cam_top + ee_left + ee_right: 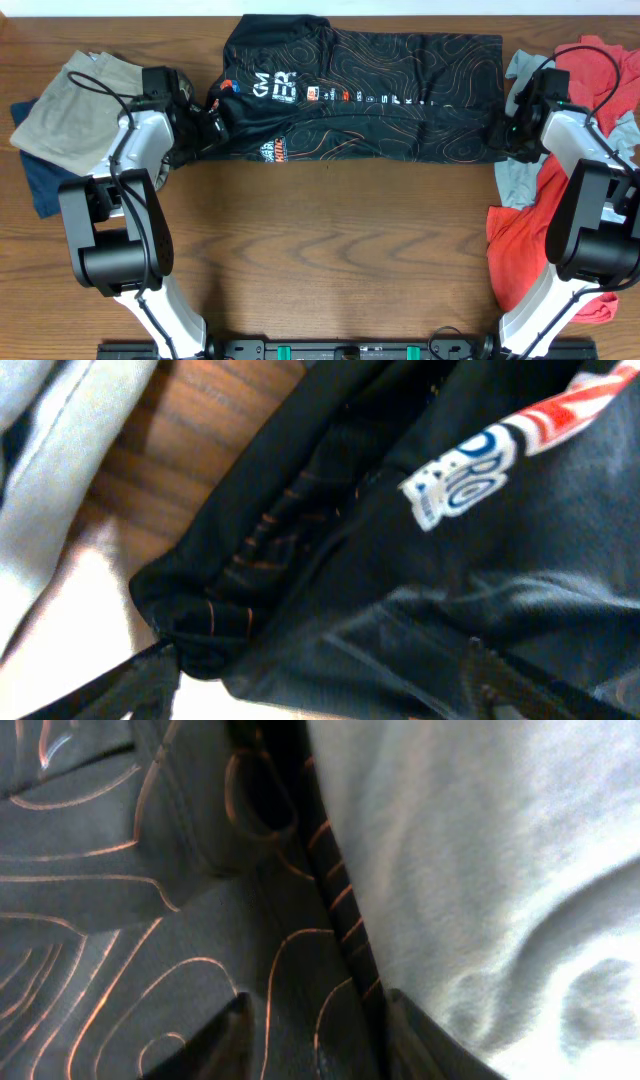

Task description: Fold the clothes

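Wood-grain table (330,260) fills the overhead view, with a black jersey (380,90) printed in orange contour lines spread along its far edge. The jersey is already doubled lengthwise, by the look of it. A beige garment (75,110) lies over a navy one (40,185) at the left, and a red garment (530,240) and a grey garment (515,180) are heaped at the right. The left gripper (207,125) sits at the jersey's left end and the right gripper (503,133) at its right end.

From the left wrist, the jersey (480,560) shows a white-and-blue logo patch (460,475) and a bunched corner beside bare table (190,420) and pale cloth (60,420). The left gripper (320,695) has its fingers (135,682) spread wide, straddling the fabric rather than nipping it.

From the right wrist, the jersey's (130,920) striped hem runs against the grey garment (500,870). The right gripper (320,1040) has its fingers (225,1040) about half open at that hem, and they are closing on it.

I judge the step in hand to be taking both ends of the jersey for the next fold, with the side heaps not yet touched. The next move calls for the left jaws to close on the bunched corner. Both ends should then lift evenly, and the grey cloth must not be caught up with the hem.
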You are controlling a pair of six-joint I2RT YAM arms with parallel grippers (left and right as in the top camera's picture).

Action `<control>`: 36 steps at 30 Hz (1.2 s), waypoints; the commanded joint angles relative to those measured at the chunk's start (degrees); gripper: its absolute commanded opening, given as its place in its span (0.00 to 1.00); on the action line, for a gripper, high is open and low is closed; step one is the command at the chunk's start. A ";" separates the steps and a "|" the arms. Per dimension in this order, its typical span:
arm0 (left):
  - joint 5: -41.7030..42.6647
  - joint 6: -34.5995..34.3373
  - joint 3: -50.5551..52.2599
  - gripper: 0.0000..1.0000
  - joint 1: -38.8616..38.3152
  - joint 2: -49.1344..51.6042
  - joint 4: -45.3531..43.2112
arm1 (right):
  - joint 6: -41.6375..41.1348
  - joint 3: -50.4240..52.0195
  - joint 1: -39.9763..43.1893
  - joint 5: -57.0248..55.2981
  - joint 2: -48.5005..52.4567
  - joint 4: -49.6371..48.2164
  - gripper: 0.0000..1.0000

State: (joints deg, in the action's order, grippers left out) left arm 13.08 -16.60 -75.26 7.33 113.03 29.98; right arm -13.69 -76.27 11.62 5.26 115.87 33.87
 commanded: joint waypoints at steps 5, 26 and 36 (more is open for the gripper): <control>-0.74 -0.20 1.92 0.36 0.37 -0.13 -1.97 | 0.04 1.42 -0.74 -1.49 -0.35 0.87 0.01; -8.68 1.55 1.92 0.06 9.49 -0.24 28.65 | 0.02 1.42 1.51 -14.51 -0.37 24.26 0.01; -2.38 4.55 -0.37 0.22 8.02 -4.20 26.88 | -0.39 0.59 1.40 -9.42 -2.08 26.71 0.05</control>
State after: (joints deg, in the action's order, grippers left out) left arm 8.23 -13.96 -73.60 16.05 112.33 57.63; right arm -13.65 -75.26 11.86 -5.32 115.33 60.69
